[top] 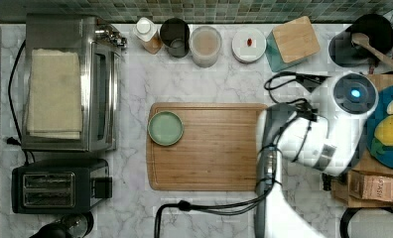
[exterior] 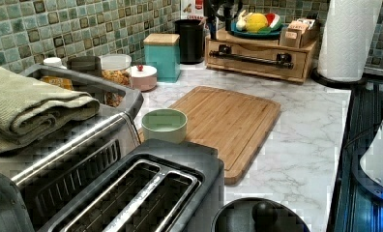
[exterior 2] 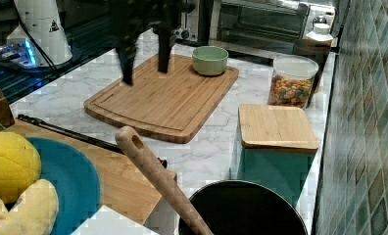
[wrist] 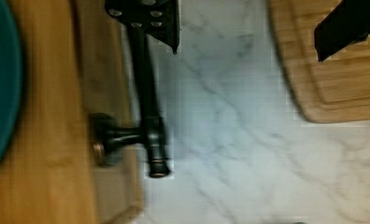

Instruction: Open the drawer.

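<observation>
At the right edge of the marble counter in the top view, you see the white robot arm bent over the wooden cabinet, its bulk covering the drawer front; the grooved bamboo cutting board lies mid-counter with a pale green ceramic bowl on the corner nearest the toaster oven.

In the left view, the wide shallow light-wood drawer sits against the tiled back wall, its front flush and so apparently not yet pulled, its long black metal bar handle standing off the panel on two posts. A teal plate of fruit rests on the box above it.

In the right view, the black gripper hangs above the drawer handle beside the cutting board, fingers spread apart and holding nothing.

In the wrist view, one finger lies over the round, smooth bar, the other well away over the board. You are probably lined up to hook the handle and draw it outward.
</observation>
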Motion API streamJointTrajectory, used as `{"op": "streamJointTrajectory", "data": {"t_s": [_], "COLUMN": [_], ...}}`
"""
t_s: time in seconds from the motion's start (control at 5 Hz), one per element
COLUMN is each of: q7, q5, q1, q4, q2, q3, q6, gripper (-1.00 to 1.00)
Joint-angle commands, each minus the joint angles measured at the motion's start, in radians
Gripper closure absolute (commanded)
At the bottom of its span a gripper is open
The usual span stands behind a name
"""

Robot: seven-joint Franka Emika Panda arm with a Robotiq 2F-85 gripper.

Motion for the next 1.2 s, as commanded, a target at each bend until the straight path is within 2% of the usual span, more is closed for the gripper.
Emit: {"op": "streamJointTrajectory", "data": {"t_s": [0.2,0.4,0.6,0.8,1.0,1.2], "q7": [-0.231,-0.256,-0.317,-0.314,-0.288,-0.227], "q5": [0.054,0.086,0.119,0.114,0.058,-0.003], "q1": [-0.084,-0.1,-0.144,-0.161,-0.159,-0.146], "q4": [-0.033,-0.108,-0.144,-0.17,-0.168,-0.187], "q2": [0.008,-0.005,0.003,0.001,0.026,0.068], "q3": [0.007,0.013,0.04,0.045,0.039,0.013], "q6": [0.116,0.207,0.25,0.26,0.273,0.375], "gripper": [-1.0,-1.0,-1.0,-1.0,-1.0,-1.0]}}
